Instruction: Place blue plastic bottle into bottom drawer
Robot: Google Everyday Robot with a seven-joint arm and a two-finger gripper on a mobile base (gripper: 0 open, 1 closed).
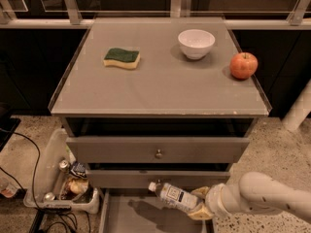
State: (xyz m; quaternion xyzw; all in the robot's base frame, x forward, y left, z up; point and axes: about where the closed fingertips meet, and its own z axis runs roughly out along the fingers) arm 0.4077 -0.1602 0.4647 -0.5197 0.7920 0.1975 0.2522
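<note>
Cabinet top point(160, 91): sponge point(122, 58) left, bowl point(196, 43) right-rear, apple point(243, 65) right of bowl | bottom drawer point(141, 217) out in front, lowest | bottle point(174, 196) above drawer, cap leftward | gripper point(200, 203) clasping bottle's right end, arm from right | bin point(48, 159) on floor left of cabinet

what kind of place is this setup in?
Likely a mock kitchen or office break area: a grey drawer cabinet carrying a sponge, white bowl and apple, with a bin of cans beside it. The hand holds the blue plastic bottle over the open bottom drawer.
</note>
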